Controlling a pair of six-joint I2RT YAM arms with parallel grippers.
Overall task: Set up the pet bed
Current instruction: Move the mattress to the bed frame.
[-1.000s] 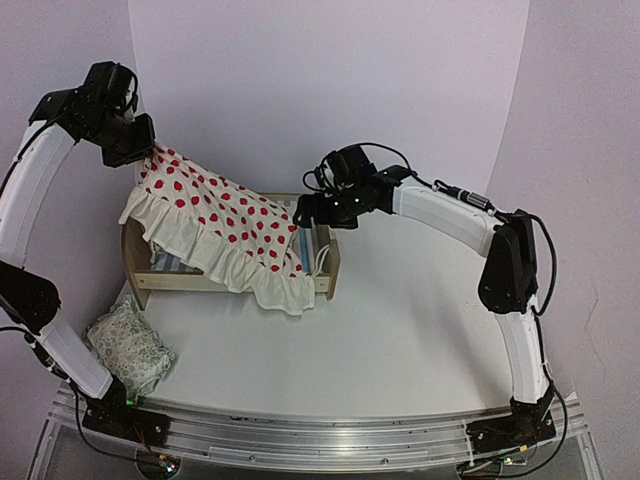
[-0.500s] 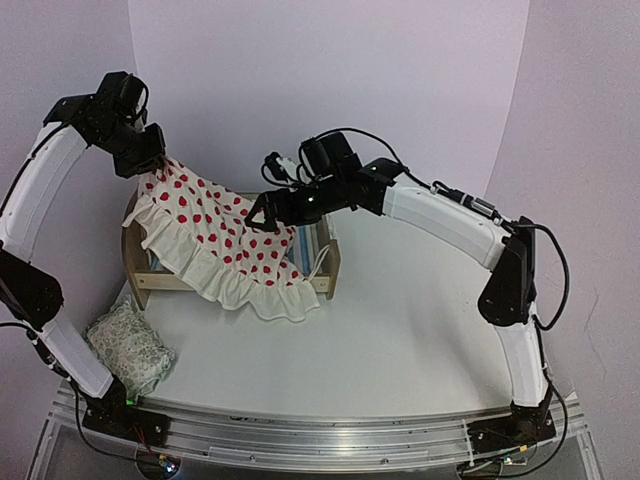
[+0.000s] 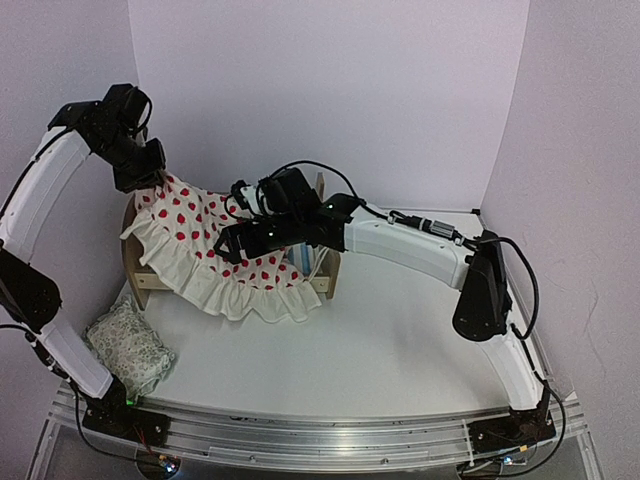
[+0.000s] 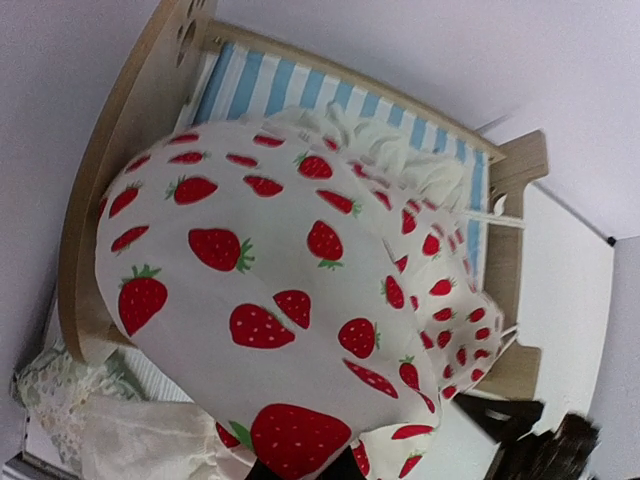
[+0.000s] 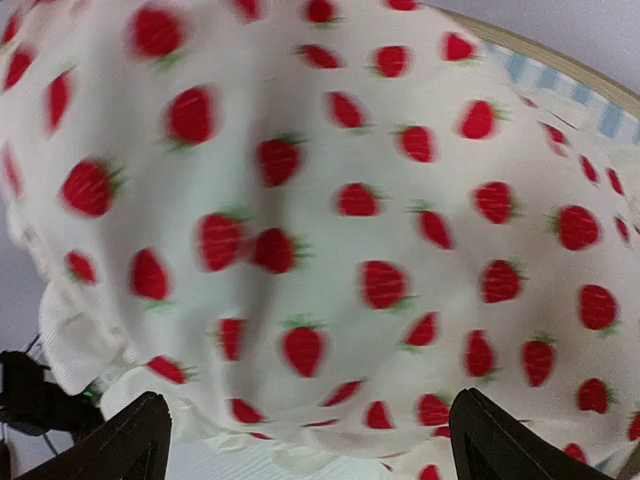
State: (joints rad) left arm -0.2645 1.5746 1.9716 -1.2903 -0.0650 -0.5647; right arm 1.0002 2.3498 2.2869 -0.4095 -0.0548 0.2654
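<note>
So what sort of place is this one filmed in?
Probably a lab robot workcell, not a home: plain pale backdrop walls, an aluminium rail carrying the arm bases, and a small pet bed as prop.

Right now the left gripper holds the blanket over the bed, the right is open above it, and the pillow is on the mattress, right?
No. The top view shows the pillow on the table, apart from the bed, not on the mattress. The left gripper does hold the blanket, the right gripper open above it.

High rear overview plus two close wrist views (all sharing the blanket (image 3: 185,225))
</note>
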